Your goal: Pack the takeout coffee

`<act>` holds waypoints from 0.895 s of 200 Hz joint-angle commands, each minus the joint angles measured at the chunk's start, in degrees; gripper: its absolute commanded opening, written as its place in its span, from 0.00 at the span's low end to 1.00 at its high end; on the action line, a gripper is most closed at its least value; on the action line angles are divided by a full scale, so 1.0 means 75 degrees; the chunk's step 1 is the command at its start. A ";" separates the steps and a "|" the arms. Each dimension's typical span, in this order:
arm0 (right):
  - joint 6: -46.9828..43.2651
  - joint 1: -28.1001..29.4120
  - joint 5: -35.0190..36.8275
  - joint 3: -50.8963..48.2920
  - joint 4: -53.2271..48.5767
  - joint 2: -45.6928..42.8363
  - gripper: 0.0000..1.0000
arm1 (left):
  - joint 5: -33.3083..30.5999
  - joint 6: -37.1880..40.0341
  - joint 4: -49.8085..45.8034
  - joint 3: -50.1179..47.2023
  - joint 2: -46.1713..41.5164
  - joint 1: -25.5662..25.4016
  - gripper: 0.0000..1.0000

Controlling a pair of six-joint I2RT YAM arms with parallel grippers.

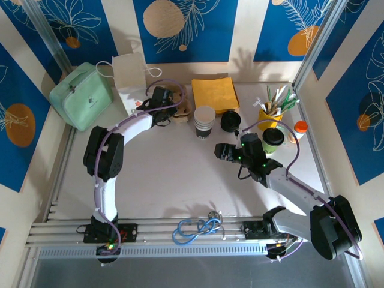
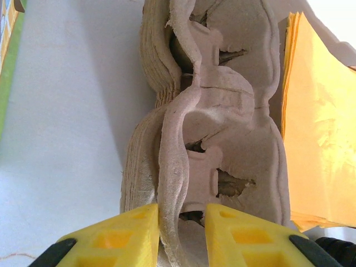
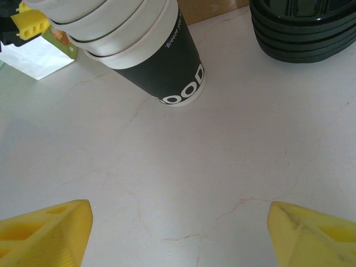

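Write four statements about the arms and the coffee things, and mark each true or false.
1. The left gripper has its jaws astride a rim of the cup carriers. True.
2. The right gripper holds a cup. False: its jaws stand open over the table, the cup stack ahead.
3. The black lids sit stacked beside the cup stack. True.
4. The orange napkins lie inside a bag. False: they lie on the table, apart from the white paper bag.

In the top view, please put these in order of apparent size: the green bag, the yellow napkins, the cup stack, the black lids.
1. green bag
2. yellow napkins
3. cup stack
4. black lids, only slightly smaller than the cups, so these last two are a close call.
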 commanded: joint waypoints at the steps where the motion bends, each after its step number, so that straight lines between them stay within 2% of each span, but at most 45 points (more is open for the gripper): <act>1: 0.0042 -0.0044 -0.0029 0.0257 -0.0060 0.0058 0.82 | 0.0158 -0.0130 0.0114 0.0027 0.0208 0.0095 0.28; 33: 0.0041 -0.0051 -0.0041 0.0290 -0.0079 0.0094 0.82 | 0.0279 -0.0145 0.0088 0.0188 0.0315 0.0096 0.28; 66: 0.0050 -0.0051 -0.0029 0.0287 -0.0085 0.0110 0.82 | 0.0243 -0.0087 0.0130 0.0180 0.0206 0.0096 0.21; 122: 0.0065 -0.0051 -0.0064 0.0321 -0.0084 0.0157 0.82 | 0.0148 0.0060 0.0038 0.0152 -0.0143 0.0096 0.15; 179: 0.0066 -0.0048 -0.0065 0.0327 -0.0063 0.0193 0.82 | 0.0293 0.0069 0.0124 0.0137 -0.0633 0.0096 0.15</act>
